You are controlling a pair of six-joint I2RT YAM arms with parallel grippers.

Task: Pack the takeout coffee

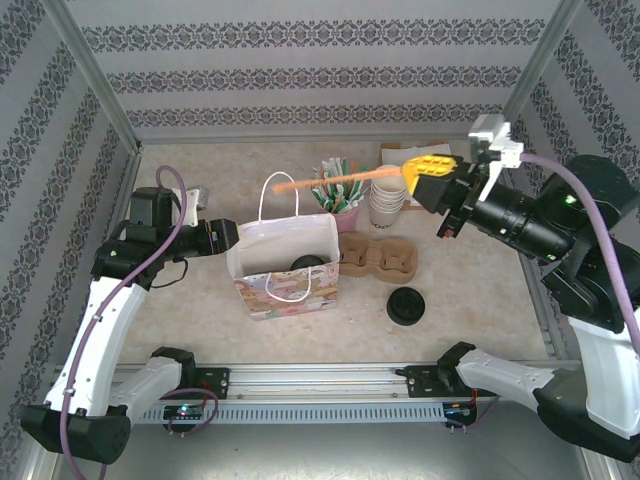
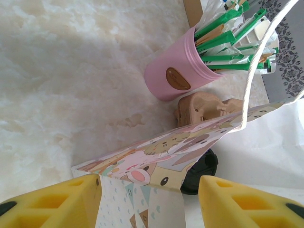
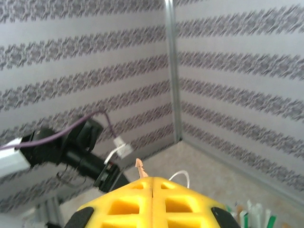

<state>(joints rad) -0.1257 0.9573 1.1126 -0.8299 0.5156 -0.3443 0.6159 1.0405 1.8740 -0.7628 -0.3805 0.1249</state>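
— Where's the gift bag?
— Upright, mid-table
— Left gripper?
— Fingers apart, straddling the bag's left wall
— Right gripper?
— Raised, fingers pressed together on an orange strip that runs towards the bag
— The takeout coffee?
— Inside the bag, black lid showing

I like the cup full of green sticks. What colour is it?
The cup is pink, clearest in the left wrist view.
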